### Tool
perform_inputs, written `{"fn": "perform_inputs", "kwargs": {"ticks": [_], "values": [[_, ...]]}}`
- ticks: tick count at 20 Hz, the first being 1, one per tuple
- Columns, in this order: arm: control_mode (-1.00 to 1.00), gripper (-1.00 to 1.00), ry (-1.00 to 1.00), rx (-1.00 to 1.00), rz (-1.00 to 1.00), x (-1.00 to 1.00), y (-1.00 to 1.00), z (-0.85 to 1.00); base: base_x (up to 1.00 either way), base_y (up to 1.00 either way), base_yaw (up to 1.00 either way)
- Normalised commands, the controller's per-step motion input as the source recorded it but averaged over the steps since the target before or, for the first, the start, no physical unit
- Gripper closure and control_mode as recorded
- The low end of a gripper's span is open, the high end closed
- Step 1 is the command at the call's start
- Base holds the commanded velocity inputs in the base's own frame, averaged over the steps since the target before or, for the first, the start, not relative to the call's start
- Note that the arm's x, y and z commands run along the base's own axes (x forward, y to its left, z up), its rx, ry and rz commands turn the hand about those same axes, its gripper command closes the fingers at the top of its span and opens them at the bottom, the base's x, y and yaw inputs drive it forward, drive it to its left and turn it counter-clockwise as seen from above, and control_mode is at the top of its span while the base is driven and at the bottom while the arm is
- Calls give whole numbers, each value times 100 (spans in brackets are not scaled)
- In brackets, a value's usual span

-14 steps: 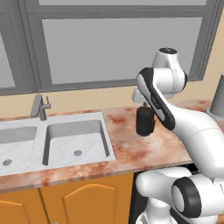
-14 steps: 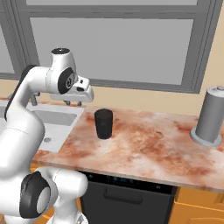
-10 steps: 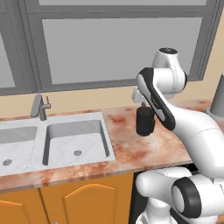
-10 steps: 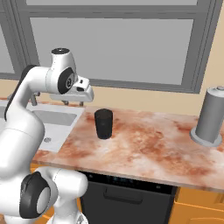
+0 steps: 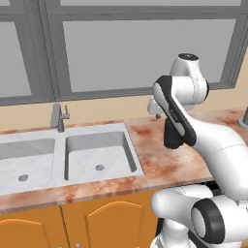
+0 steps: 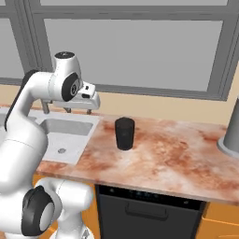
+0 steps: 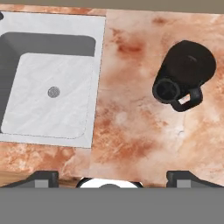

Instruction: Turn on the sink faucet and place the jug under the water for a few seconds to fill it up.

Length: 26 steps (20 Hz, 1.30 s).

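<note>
- Hovering above the mottled reddish-brown stone counter (image 6: 168, 156), we are holding the two-finger gripper (image 7: 109, 175) high over the strip of counter between the pale grey-white double-basin sink (image 5: 36, 164) and the black matte cylindrical jug with a loop handle (image 6: 124, 133).
- We are carrying nothing: in the hand view the two dark fingertips (image 7: 41, 178) are standing wide apart at the bottom edge, with bare counter between them.
- The jug is standing upright on the counter to the right of the sink, apart from the basin rim; in the hand view it is lying up and to the right of the gripper, its open mouth facing the camera and its handle pointing toward the lower right of that view.
- Its long axis is vertical, so we are judging that a grasp will have to come from the side or onto the rim or handle.
- The small grey metal faucet with a thin lever handle (image 5: 58, 116) is standing behind the divider between the two basins, well apart from the gripper and on the far side from the jug.
- No water is running, so we are judging that both steps are not yet done.
</note>
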Motion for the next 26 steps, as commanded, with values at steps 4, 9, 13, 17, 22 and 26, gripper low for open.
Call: {"fn": "perform_inputs", "kwargs": {"ticks": [4, 9, 13, 17, 22, 26], "values": [[100, -100, 0, 0, 0, 0, 0, 0, 0, 58, 0], [100, -100, 0, 0, 0, 0, 0, 0, 0, 41, 0], [100, -100, 0, 0, 0, 0, 0, 0, 0, 34, 0], [100, -100, 0, 0, 0, 0, 0, 0, 0, 41, 0], [100, -100, 0, 0, 0, 0, 0, 0, 0, 43, 0], [100, -100, 0, 0, 0, 0, 0, 0, 1, 30, 0]]}}
